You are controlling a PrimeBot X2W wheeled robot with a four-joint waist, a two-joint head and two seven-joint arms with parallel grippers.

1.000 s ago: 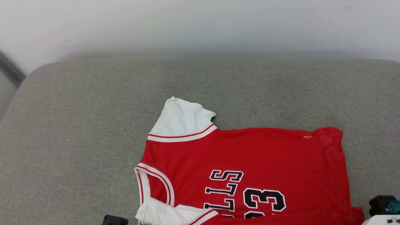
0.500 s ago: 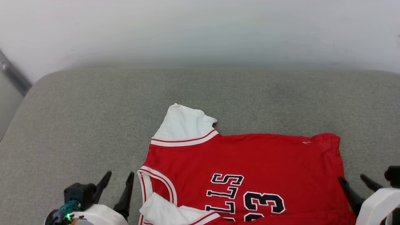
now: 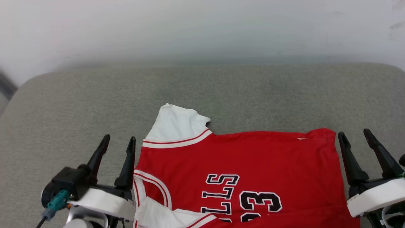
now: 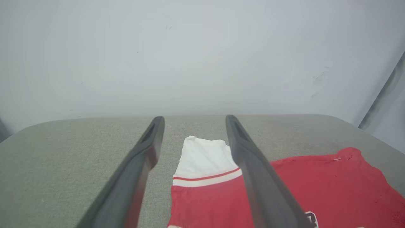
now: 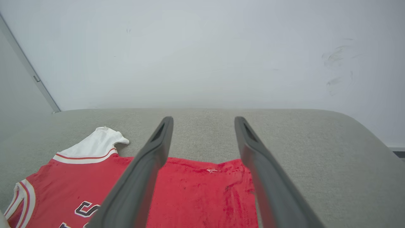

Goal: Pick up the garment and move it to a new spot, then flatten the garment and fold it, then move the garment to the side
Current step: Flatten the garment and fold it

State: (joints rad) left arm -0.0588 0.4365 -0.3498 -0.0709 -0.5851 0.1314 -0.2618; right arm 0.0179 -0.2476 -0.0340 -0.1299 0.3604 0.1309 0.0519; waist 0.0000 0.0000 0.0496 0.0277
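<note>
Lying flat, garment (image 3: 253, 155) btwn L fingers (image 3: 127, 164), R fingers (image 3: 350, 161)

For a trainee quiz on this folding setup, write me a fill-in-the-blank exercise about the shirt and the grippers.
The garment has a ____ body. Its far sleeve is ____. The printed number reads ____. The left gripper and right gripper are both ____.
Missing words: red; white; 23; open.
</note>
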